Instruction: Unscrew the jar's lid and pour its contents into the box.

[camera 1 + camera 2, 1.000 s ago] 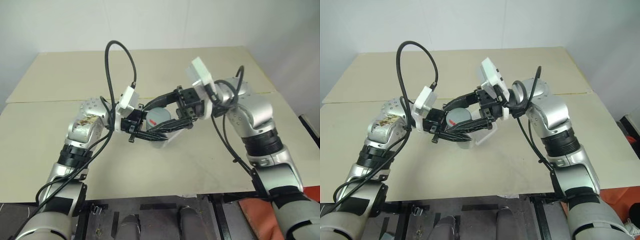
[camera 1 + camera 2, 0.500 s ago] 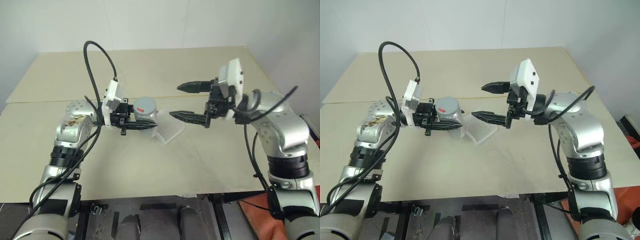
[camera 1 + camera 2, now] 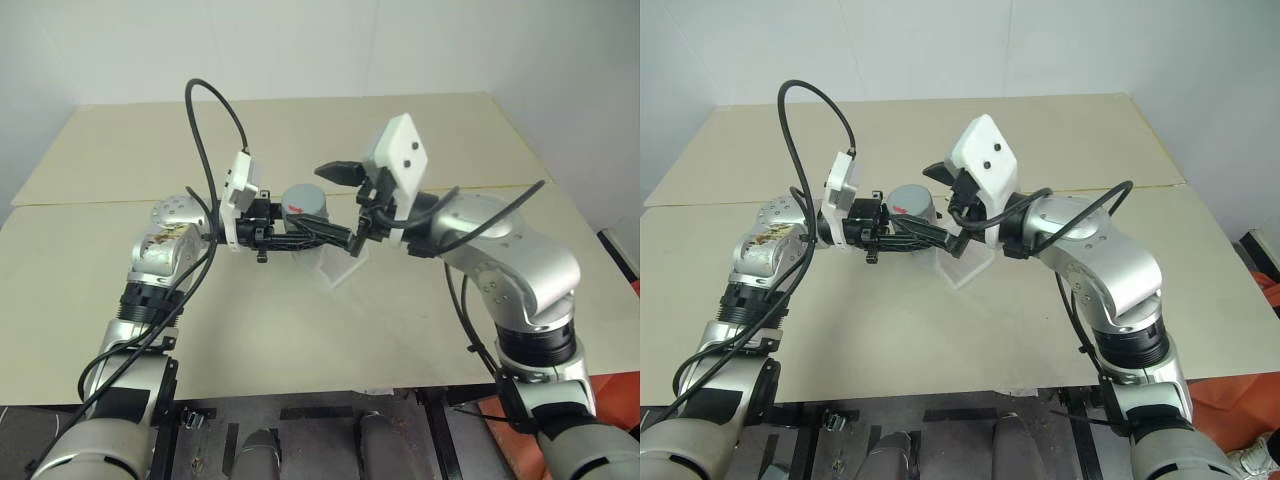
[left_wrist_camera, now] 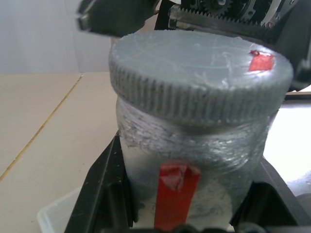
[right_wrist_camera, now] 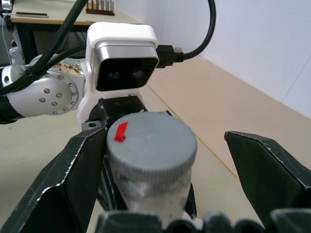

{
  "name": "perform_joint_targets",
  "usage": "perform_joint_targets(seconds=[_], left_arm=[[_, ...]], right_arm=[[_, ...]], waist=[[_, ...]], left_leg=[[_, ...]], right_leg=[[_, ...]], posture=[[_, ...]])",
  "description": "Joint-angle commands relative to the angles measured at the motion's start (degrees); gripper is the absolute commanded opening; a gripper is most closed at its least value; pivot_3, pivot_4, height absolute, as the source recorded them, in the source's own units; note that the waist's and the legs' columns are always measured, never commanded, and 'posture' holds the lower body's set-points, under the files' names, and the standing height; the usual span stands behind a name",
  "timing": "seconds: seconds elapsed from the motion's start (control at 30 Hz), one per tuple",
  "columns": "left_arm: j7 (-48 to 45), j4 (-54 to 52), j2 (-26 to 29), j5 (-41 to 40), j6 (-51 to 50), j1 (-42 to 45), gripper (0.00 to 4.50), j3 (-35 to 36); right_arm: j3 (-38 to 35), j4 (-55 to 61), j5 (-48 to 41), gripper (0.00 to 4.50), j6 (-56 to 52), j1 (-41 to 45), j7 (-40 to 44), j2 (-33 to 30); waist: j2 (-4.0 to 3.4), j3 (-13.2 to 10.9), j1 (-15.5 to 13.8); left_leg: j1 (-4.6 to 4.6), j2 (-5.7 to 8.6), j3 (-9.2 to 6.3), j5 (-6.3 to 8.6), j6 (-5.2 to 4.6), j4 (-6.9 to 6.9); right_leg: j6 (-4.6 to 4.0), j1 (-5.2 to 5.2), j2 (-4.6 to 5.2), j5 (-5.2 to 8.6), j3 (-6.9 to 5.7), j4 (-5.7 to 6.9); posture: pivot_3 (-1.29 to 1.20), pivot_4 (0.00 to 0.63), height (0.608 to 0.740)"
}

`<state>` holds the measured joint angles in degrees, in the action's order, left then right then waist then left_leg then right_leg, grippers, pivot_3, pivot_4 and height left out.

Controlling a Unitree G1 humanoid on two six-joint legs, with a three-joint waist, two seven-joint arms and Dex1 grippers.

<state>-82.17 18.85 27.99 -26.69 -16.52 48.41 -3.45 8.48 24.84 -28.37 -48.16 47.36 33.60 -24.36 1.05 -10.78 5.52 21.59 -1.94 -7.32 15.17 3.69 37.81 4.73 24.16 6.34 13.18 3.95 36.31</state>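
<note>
- The jar (image 4: 184,160) is held above the worktop (image 3: 300,330), over the clear box (image 3: 335,268), clamped by its body in the left hand (image 3: 300,238)
- The right hand (image 5: 160,170) stands spread wide, one finger either side of the lid (image 5: 151,143)
- The jar looks light, stiff and slick; the lid's ribbed rim is the place to grip

You are looking at a beige table (image 3: 420,330) made of two boards meeting along a seam, and the clear box (image 3: 338,268) is lying directly on it near the middle, just in front of that seam.
</note>
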Motion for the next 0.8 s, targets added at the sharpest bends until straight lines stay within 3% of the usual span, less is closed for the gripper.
perform_joint_targets(seconds=[0.03, 0.33, 0.8], left_arm=[[-0.36, -2.24, 0.41, -0.62, -1.01, 0.76, 1.92, 0.34], [-0.83, -3.45, 1.04, -1.06, -1.43, 0.16, 1.92, 0.9], [-1.27, -7.71, 4.8, -2.82, -2.46, -4.78, 1.92, 3.23]], right_arm=[[0.17, -0.44, 0.48, 4.46, 0.44, 2.72, -0.71, 1.38], [0.23, -6.72, 2.22, 4.46, 0.94, 3.79, -0.25, 2.66], [-8.72, -3.16, -3.74, 4.46, -0.22, -3.07, 1.77, -5.03]], waist=[[0.0, 0.0, 0.03], [-0.01, 0.0, 0.05], [-0.01, 0.0, 0.0]], left_leg=[[0.0, 0.0, 0.01, 0.0, 0.0, 0.0], [0.01, 0.0, 0.0, 0.0, 0.0, -0.01], [-0.02, -0.01, -0.01, 0.01, -0.01, -0.01]], right_leg=[[0.0, 0.0, 0.0, 0.0, 0.0, 0.0], [0.0, 0.01, 0.0, 0.0, 0.0, 0.15], [-0.01, 0.03, -0.01, 0.01, 0.0, 0.28]], posture=[[0.0, 0.15, 0.74], [0.0, 0.15, 0.74], [0.0, 0.15, 0.74]])
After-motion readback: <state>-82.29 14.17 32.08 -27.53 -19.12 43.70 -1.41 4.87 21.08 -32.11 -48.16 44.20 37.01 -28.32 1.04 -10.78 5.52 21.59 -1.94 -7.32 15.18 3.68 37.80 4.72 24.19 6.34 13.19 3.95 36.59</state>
